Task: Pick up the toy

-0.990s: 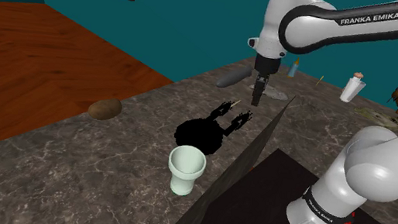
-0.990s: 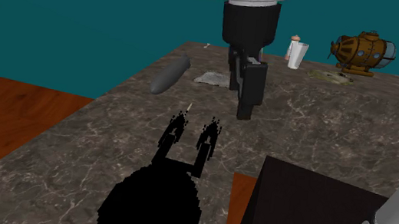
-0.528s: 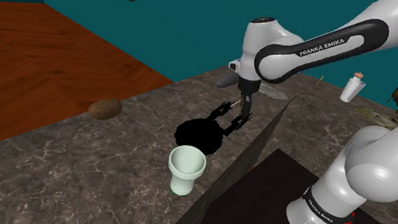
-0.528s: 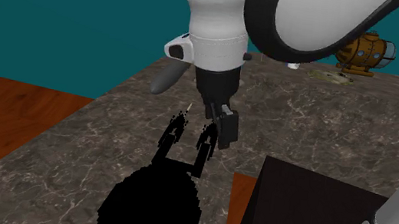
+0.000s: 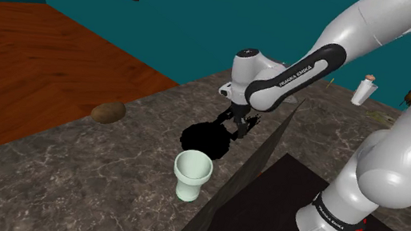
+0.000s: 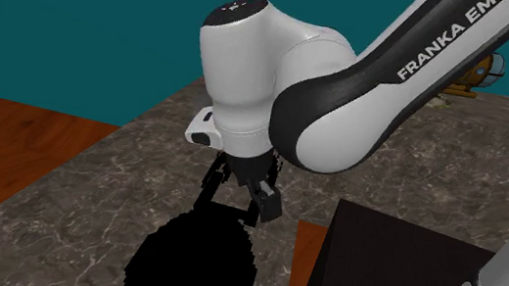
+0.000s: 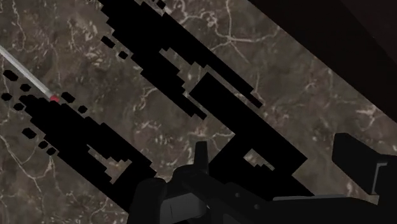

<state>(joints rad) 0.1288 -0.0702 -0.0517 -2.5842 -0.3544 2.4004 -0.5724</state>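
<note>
The black toy [image 5: 207,141] is found just left of the shoulder view's centre, on the marble counter [image 5: 108,173]. The gripper [image 7: 275,162] is held spread over one of its prongs. It is best lowered squarely, then closed gently, lest the thin prong be nudged aside.

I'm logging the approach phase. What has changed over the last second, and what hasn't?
The arm swung down and towards the shoulder view's left, bringing the open black end effector from above the dark marbled countertop to straddle one prong of the black two-pronged toy. Nothing is gripped. The toy, pale green cup and brown lump stayed put.
</note>
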